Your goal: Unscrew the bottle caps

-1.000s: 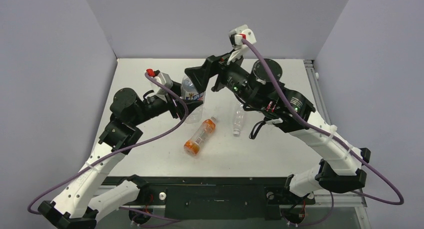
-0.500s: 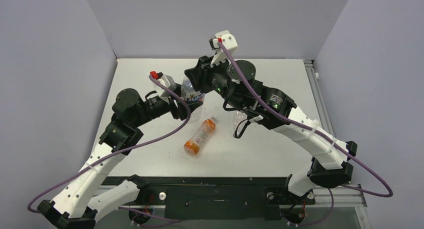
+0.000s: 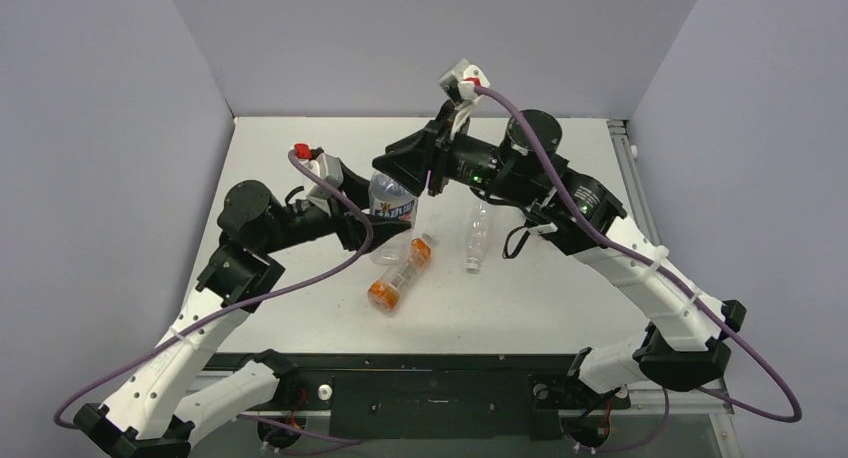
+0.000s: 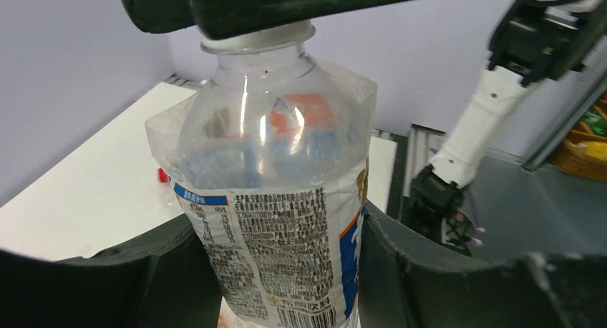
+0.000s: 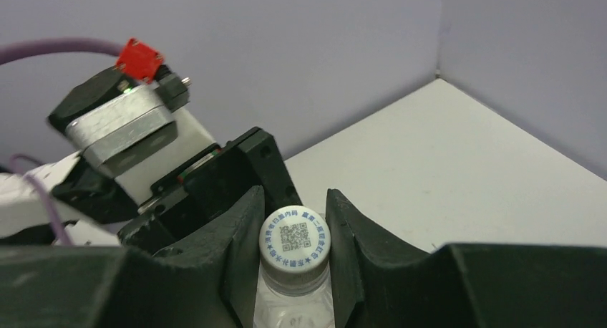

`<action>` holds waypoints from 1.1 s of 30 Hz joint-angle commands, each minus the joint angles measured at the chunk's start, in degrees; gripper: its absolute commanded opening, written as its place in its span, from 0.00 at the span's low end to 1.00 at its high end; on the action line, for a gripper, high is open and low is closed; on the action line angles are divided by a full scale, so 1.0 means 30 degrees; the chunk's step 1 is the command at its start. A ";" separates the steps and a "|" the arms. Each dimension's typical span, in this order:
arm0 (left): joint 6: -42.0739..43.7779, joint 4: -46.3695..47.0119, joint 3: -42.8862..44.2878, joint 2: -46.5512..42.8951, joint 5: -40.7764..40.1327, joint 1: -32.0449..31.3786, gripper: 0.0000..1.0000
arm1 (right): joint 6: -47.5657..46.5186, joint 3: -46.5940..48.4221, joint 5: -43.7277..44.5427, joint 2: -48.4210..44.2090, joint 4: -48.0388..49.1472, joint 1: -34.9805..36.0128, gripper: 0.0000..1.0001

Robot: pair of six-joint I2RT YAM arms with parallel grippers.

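**Status: Cap Clamped, Labelled Bottle Held Upright**

The left gripper (image 3: 378, 230) pinched the labelled bottle (image 3: 392, 208) at its lower body. In the left wrist view, one finger pressed against each side of the printed label. The bottle stood upright, slightly left of centre and toward the far half of the table (image 3: 560, 298).

The right gripper (image 3: 398, 168) reached in from the right and sat over the top of the bottle. In the right wrist view, its jaws were closed on the white cap (image 5: 293, 243), with a finger touching each side. The cap was seated on the bottle neck, and its printed code faced the camera.

An orange bottle (image 3: 397, 276) lay on its side just near of the held bottle. A small clear bottle (image 3: 477, 234) lay to the right of the orange bottle, apart from it. Neither gripper touched them.

In the left wrist view, a small red spot showed beyond the held bottle.
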 commanded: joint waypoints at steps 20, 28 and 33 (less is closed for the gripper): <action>-0.0182 0.0063 0.1217 0.0120 0.3626 -0.0413 0.15 | -0.0023 -0.2186 -0.0798 -0.3441 0.2876 -0.1584 0.76; 0.3550 -0.0603 0.0471 0.0049 -0.2409 -0.0489 0.15 | -0.0840 0.2988 0.8399 0.0543 -0.3038 0.1955 0.80; 0.4225 -0.1096 0.0637 0.0130 -0.3221 -0.0493 0.15 | -0.0367 0.3209 0.8425 0.1297 -0.2852 0.2268 0.73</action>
